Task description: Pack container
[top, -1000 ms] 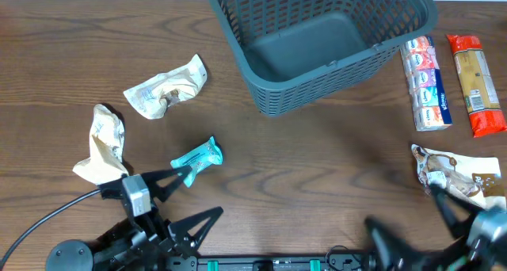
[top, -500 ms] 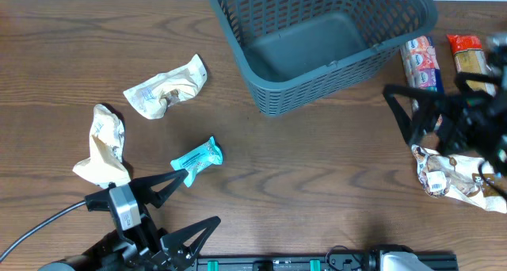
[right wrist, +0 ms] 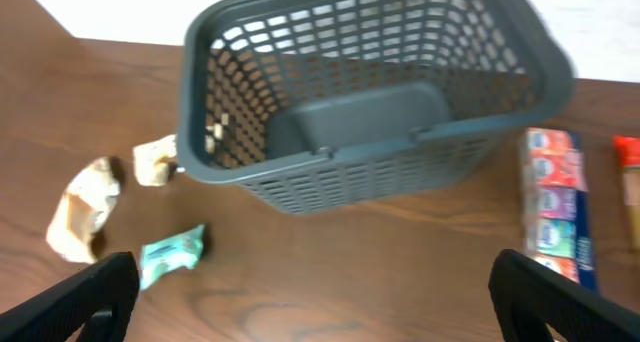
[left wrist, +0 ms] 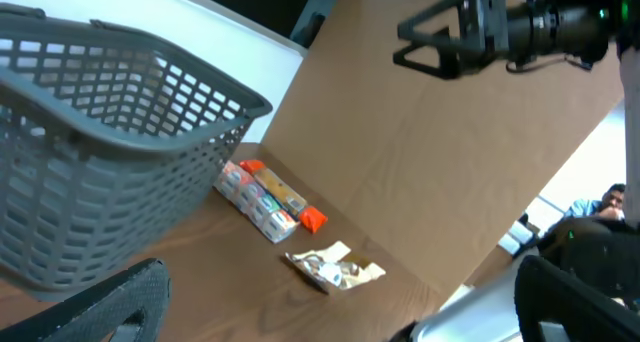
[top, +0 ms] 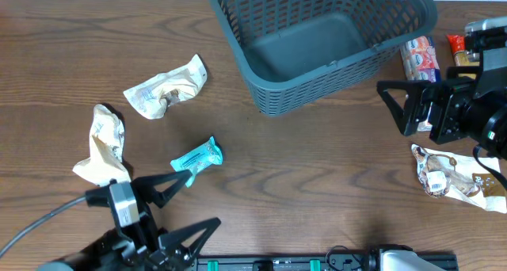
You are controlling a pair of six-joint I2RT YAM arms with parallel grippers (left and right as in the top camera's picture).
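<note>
The dark grey-blue slotted basket (top: 333, 81) stands at the back centre with nothing in it; it also shows in the left wrist view (left wrist: 100, 202) and the right wrist view (right wrist: 400, 172). A teal snack packet (top: 198, 157) lies front left, just beyond my left gripper (top: 190, 206), which is open and holds nothing. My right gripper (top: 394, 108) is open and holds nothing, raised above the table right of the basket. A crumpled foil packet (top: 451, 176) lies below it.
A crumpled white packet (top: 166, 87) and a cream packet (top: 103, 144) lie at the left. A row of red-and-blue packets (top: 418, 57) and an orange packet (top: 458, 47) lie right of the basket, partly under the right arm.
My right arm has swung from the front right edge up and back to beside the basket's right side. My left gripper has barely shifted. No packet has moved.
</note>
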